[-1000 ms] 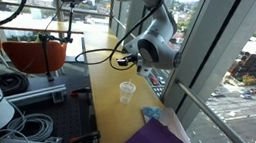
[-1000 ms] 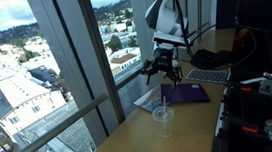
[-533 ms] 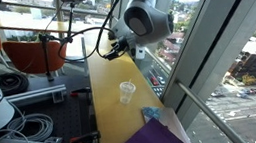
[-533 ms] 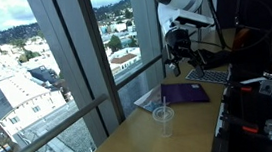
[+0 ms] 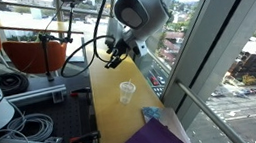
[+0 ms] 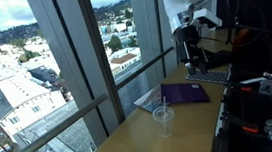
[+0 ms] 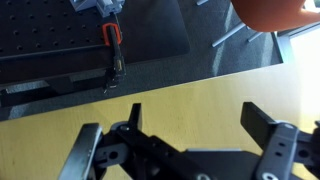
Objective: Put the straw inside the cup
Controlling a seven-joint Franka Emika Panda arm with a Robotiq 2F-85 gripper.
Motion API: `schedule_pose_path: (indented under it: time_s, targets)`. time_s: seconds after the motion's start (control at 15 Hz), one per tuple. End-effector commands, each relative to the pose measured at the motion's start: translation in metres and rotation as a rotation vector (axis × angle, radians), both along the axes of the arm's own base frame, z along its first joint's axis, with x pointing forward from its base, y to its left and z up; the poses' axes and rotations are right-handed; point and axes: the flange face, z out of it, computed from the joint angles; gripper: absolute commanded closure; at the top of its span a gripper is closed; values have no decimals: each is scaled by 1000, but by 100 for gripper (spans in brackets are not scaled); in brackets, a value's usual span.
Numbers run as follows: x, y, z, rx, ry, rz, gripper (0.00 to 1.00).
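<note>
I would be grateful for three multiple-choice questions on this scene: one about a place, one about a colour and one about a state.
1. Where does the cup stand?
A) on the floor
B) on the wooden table by the window
C) lifted in the air

2. What colour is the flat pad lying on the table?
A) purple
B) yellow
C) white

3. How is the gripper?
A) shut on the cup
B) shut on nothing
C) open and empty

Answers:
1 B: both exterior views show the cup resting on the tabletop beside the glass.
2 A: the pad is plainly purple in both exterior views.
3 C: the wrist view shows the fingers spread wide with only tabletop between them.
</note>
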Motion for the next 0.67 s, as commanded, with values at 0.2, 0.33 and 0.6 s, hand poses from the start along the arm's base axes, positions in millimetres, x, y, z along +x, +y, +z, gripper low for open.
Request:
schedule_pose_path:
  time_s: [0.2, 0.33, 0.6]
  targets:
    - [14, 6, 20, -42, -265, 227, 0]
    - [20, 8, 23, -60, -336, 299, 0]
    - [29, 10, 33, -91, -490, 424, 0]
